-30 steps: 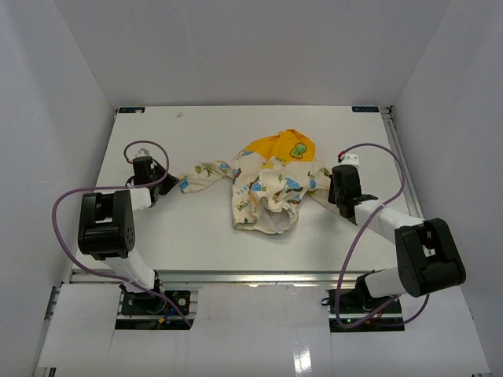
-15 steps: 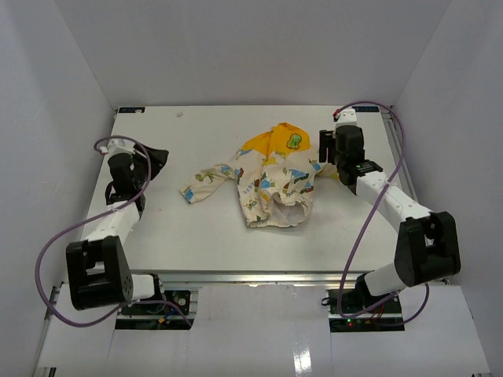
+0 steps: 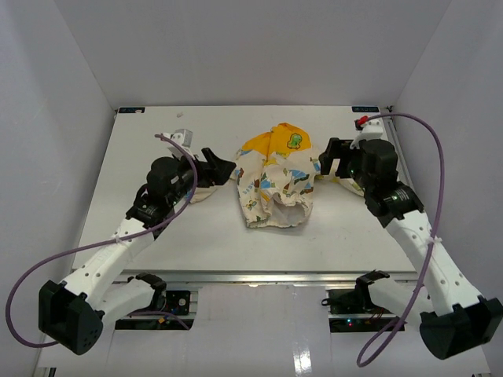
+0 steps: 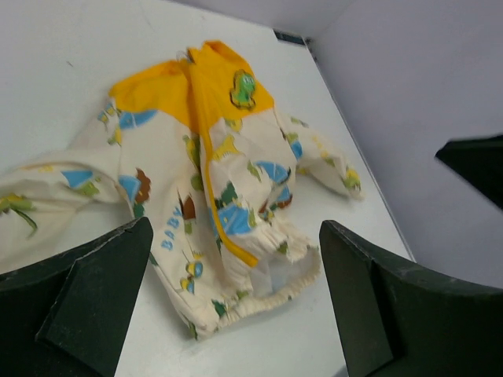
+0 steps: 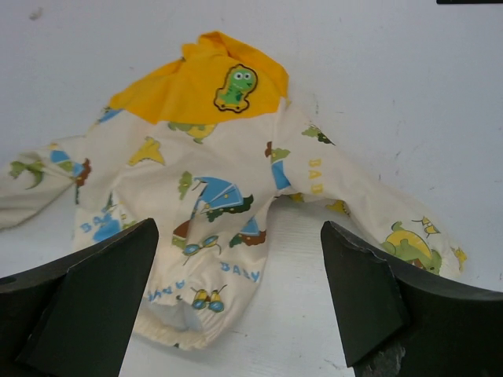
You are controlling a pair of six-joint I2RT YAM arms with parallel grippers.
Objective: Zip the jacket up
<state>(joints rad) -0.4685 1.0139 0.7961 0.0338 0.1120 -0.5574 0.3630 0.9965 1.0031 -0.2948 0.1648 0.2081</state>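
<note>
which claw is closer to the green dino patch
Right. The right claw is just right of the green dinosaur patch on the yellow-orange hood; the left claw is farther, off the cream jacket's other side.

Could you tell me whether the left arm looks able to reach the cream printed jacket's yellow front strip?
Probably yes: the open left tool faces the small cream hooded jacket, its yellow front strip in view, with nothing between.

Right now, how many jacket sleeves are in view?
2. One sleeve spreads toward the left gripper, the other sleeve toward the right gripper; from above, the grippers partly cover both.
</note>
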